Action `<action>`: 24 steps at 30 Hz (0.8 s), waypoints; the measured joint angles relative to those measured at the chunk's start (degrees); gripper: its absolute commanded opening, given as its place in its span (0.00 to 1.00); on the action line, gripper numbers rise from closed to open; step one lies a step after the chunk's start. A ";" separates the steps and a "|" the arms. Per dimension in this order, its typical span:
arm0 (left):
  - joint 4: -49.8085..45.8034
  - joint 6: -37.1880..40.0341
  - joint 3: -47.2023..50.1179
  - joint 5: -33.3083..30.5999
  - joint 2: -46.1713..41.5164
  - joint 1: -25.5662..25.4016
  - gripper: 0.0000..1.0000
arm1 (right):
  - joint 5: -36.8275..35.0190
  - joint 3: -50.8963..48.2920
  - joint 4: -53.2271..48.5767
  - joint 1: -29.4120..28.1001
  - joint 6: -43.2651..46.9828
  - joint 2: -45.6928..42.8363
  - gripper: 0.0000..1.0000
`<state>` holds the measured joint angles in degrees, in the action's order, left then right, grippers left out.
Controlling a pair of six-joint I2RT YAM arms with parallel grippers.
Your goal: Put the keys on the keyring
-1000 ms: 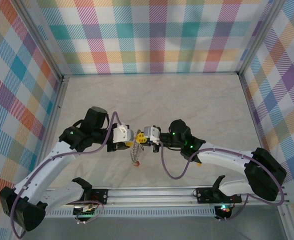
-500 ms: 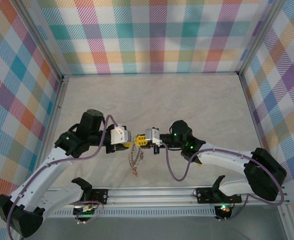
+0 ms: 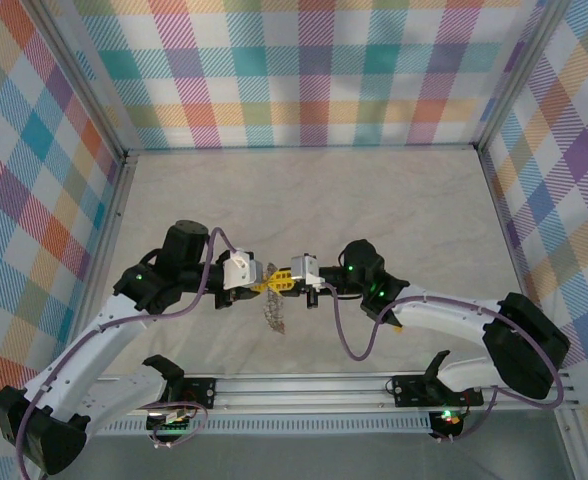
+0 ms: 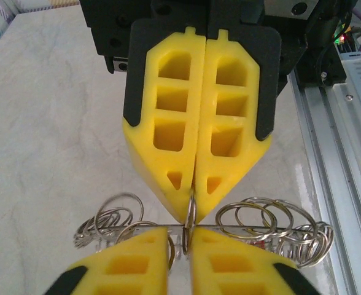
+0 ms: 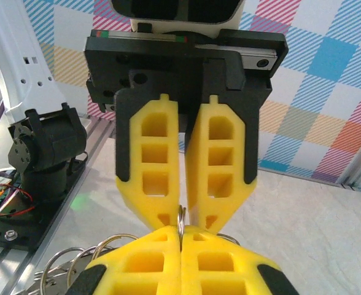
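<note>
The left gripper [image 3: 263,284] and the right gripper [image 3: 281,283] are being held tip to tip above the near middle of the table [image 3: 374,200]. The keyring [image 3: 272,314] is being held between them. It is hanging just below their tips, off the surface and ahead of the rail [image 3: 304,385].

In the left wrist view, the right gripper's fingers [image 4: 168,135] are being pressed flat against each other. A thin loop of the keyring, seen edge-on, is being pinched at their tips. The left gripper's fingers [image 4: 131,264] are being held a narrow gap apart at the bottom of that view, closing in on the same loop. A straight stretch of wire is being shown running crosswise just behind the tips. Small rings [image 4: 309,244] are being carried on it to either side, bunched most thickly at its right end.

In the right wrist view, the same grip is being shown from the other side. The left fingers are being narrowed onto the loop, and the right fingers are touching along their length. Only the right gripper is thus being clenched on the keyring. Whether any key is being carried among the small rings cannot be told.
</note>
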<state>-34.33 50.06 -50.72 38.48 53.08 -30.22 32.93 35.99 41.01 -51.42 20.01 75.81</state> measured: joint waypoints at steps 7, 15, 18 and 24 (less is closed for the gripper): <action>-0.15 -0.57 0.61 -0.11 0.00 -0.02 0.00 | 0.09 1.14 -4.98 0.11 3.37 -0.33 0.16; -1.64 -0.07 0.61 -2.89 0.00 -0.02 0.00 | -2.43 2.10 -13.44 0.07 6.95 -2.16 0.24; -2.08 0.68 0.48 -3.63 0.02 -0.02 0.00 | -2.58 2.10 -14.84 0.07 7.04 -2.23 0.26; -3.13 1.01 -0.11 -3.61 0.74 -0.02 0.00 | -3.39 2.10 -14.10 0.04 6.21 -2.23 0.29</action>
<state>-37.45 51.07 -50.83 34.87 53.82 -30.24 29.54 38.09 26.92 -51.37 26.22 73.58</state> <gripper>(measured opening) 0.050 0.281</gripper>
